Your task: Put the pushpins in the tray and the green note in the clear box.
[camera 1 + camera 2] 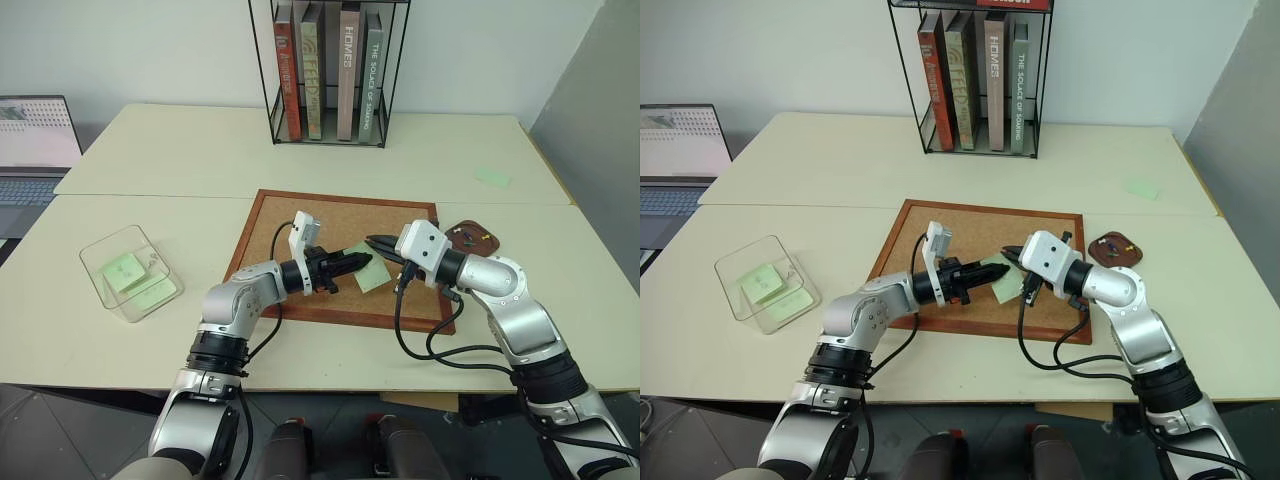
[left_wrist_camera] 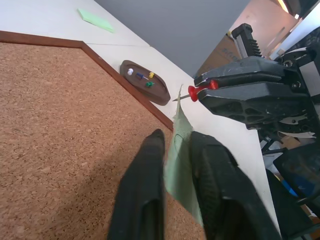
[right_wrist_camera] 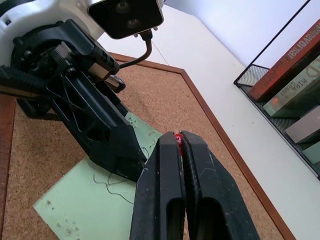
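The left gripper [image 1: 362, 263] has its jaws closing on the edge of the green note [image 2: 181, 165], which stands between them above the corkboard [image 1: 290, 215]. The right gripper [image 3: 179, 142] pinches a red pushpin [image 2: 200, 89] in tightly closed jaws, just beyond the note's upper corner. Further pushpins [image 2: 142, 76] lie in the tray [image 2: 161, 94] behind; the clear box [image 1: 103, 287] sits well off on the worktop [image 1: 60, 330].
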